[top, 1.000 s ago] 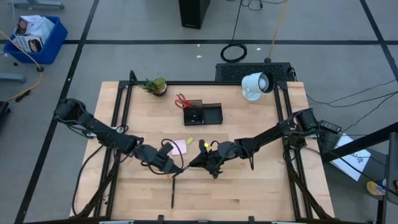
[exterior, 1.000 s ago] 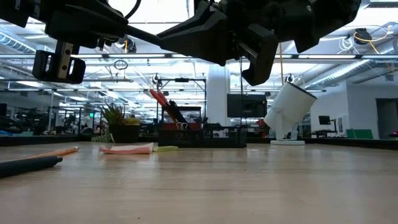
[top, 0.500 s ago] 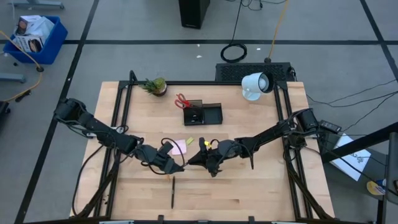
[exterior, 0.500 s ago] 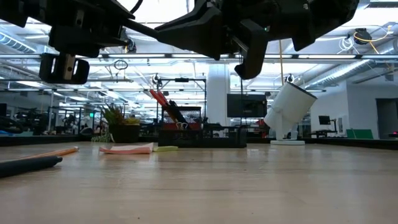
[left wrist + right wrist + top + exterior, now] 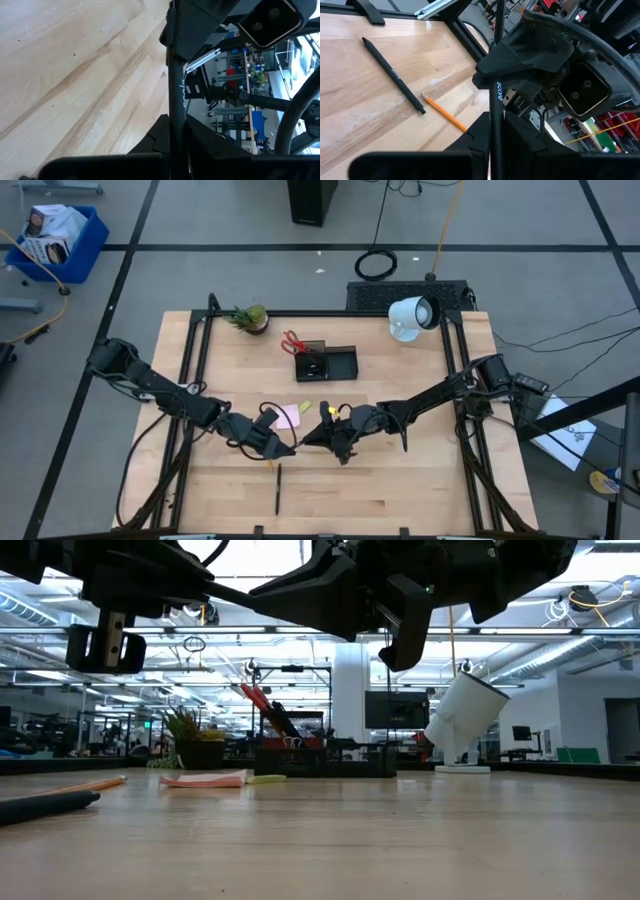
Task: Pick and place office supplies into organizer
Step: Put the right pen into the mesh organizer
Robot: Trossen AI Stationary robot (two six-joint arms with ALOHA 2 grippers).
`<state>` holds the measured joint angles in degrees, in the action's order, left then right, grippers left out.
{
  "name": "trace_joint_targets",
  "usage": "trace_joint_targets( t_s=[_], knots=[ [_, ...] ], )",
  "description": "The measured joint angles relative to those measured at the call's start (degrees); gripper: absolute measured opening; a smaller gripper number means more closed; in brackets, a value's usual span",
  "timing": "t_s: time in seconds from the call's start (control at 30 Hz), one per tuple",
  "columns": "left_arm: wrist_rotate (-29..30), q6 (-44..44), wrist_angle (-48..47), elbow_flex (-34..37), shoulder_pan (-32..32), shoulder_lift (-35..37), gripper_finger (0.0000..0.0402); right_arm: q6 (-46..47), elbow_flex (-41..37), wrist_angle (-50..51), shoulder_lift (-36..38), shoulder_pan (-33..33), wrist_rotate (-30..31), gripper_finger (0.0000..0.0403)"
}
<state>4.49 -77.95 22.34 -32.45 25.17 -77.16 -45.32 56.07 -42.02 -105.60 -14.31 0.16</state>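
A black pen point(image 5: 299, 448) with white lettering hangs level over the table's middle, between my two grippers, which face each other. My left gripper point(image 5: 285, 447) is shut on one end, my right gripper point(image 5: 315, 440) on the other. A second black pen point(image 5: 278, 490) and an orange pencil point(image 5: 445, 114) lie flat on the wood below. The pink sticky-note pad point(image 5: 289, 416) and a yellow piece point(image 5: 305, 405) lie farther back. The black organizer point(image 5: 325, 363) stands at the far middle with red-handled scissors point(image 5: 292, 342) upright in its cup. My left gripper pinches the pen's left end point(image 5: 175, 131) between its two fingers. It comes nearly level from the table's left, fingers along the pen. The pen is lifted clear of the table. My right gripper pinches the pen's other end point(image 5: 496, 120) between its two fingers. It comes nearly level from the table's right, fingers along the pen, which stays level and clear of the wood.
A small potted plant point(image 5: 250, 317) stands at the far left and a white round lamp-like device point(image 5: 410, 317) at the far right. Black frame rails point(image 5: 195, 370) run along the table's sides. Bare wood shows near the front edge.
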Motion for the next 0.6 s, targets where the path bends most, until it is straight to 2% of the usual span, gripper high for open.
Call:
trace_joint_targets(
  t_s=[0.13, 0.27, 0.37, 0.6],
  knots=[
    [0.0, 1.2, -0.4, 0.0, 0.6, 0.0, 0.0045, 3.4, 0.0, -0.1, 0.5, -0.1, -0.1, 0.0081],
    [0.0, 3.1, 0.0, 0.0, 1.3, 0.0, 0.0018, 4.2, -0.2, 2.9, 2.9, -1.0, 2.6, 0.0118],
    [0.3, 3.8, 0.4, 0.0, 2.1, 0.0, 0.0016, 5.0, -0.2, 6.8, 5.5, -2.2, 4.9, 0.0145],
    [3.0, 5.3, 1.0, 0.0, 3.1, 0.0, 0.0029, 13.8, -0.2, 11.0, 11.1, -5.0, 5.6, 0.0196]
  ],
)
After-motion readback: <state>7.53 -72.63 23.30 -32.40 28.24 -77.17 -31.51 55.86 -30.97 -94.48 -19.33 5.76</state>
